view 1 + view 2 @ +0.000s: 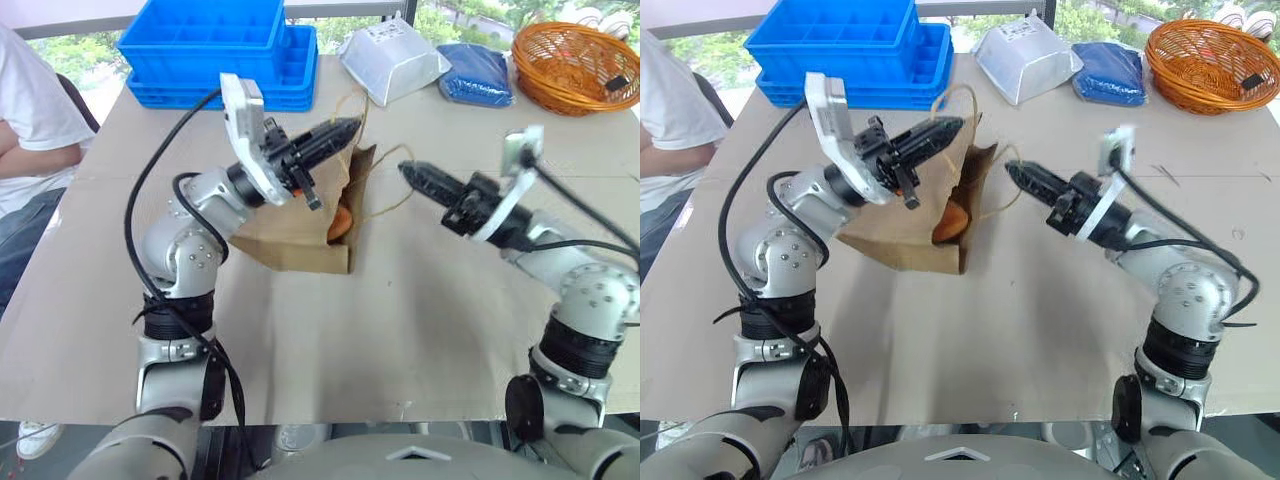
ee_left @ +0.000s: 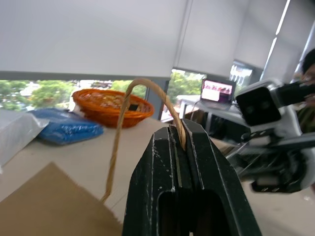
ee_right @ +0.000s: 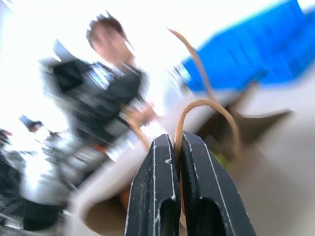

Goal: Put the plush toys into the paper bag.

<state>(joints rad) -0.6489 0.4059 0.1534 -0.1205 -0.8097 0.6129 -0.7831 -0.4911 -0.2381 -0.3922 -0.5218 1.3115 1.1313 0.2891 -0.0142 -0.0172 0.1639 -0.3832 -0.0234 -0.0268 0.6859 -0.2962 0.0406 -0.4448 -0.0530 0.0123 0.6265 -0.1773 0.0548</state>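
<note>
Plush toys, soft and light, sit inside the tan kraft paper bag (image 1: 300, 225) mid-table; an orange-brown one (image 1: 340, 222) shows. Left gripper (image 1: 345, 127) and right gripper (image 1: 408, 170) each pinch a twisted-paper handle, flimsy holds.

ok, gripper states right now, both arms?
Left gripper: shut on one loop handle of the paper bag.
Right gripper: shut on the bag's other loop handle.
</note>
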